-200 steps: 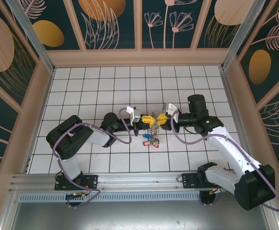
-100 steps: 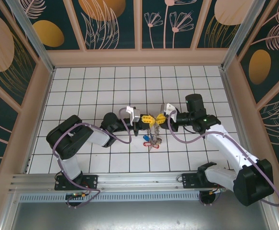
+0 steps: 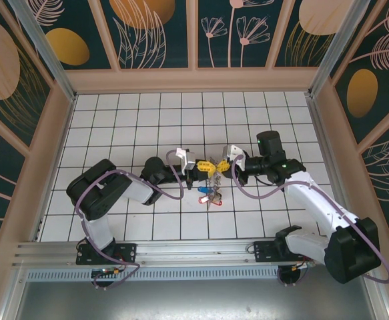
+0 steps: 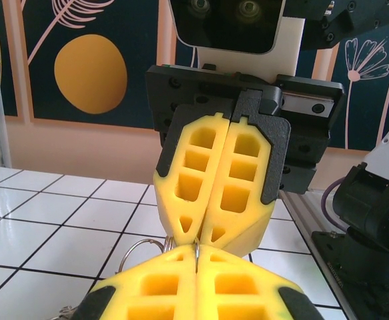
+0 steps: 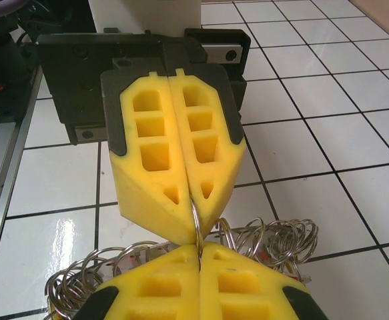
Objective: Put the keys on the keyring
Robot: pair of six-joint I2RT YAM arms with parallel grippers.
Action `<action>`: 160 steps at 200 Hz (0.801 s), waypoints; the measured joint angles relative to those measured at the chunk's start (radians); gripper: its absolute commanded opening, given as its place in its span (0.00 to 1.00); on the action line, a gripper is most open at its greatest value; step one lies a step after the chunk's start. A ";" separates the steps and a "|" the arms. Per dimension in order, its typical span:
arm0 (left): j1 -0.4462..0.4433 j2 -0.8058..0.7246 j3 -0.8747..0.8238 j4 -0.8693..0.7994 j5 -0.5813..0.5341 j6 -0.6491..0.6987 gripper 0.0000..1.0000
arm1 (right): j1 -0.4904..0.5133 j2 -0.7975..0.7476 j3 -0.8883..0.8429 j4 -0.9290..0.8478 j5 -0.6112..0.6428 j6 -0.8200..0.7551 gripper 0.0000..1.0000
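Meeting tip to tip, the left gripper (image 3: 205,169) and right gripper (image 3: 221,167) both pinch the keyring (image 5: 195,227), jaws closed; the keys (image 3: 211,193) hang beneath. Tags (image 3: 213,199) show red, blue.

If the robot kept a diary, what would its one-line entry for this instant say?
left gripper shut on keyring | right gripper shut on keyring, tips meeting | keys bunched beneath

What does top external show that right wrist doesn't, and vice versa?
Top external adds both whole arms and red- and blue-tagged keys hanging below. Right wrist adds the close-up: a thin ring pinched in the left hand's shut fingers, small coiled rings behind. Both share the left and right hand meeting tip to tip over white tiles.
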 measured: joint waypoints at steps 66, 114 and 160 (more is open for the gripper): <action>-0.002 -0.114 0.004 -0.220 0.027 0.129 0.22 | 0.008 0.022 0.057 -0.121 0.079 -0.066 0.00; -0.002 -0.203 0.112 -0.647 0.042 0.377 0.21 | 0.019 0.023 0.103 -0.190 0.150 -0.094 0.00; -0.002 -0.212 0.146 -0.858 0.033 0.483 0.18 | 0.059 0.040 0.108 -0.201 0.187 -0.100 0.00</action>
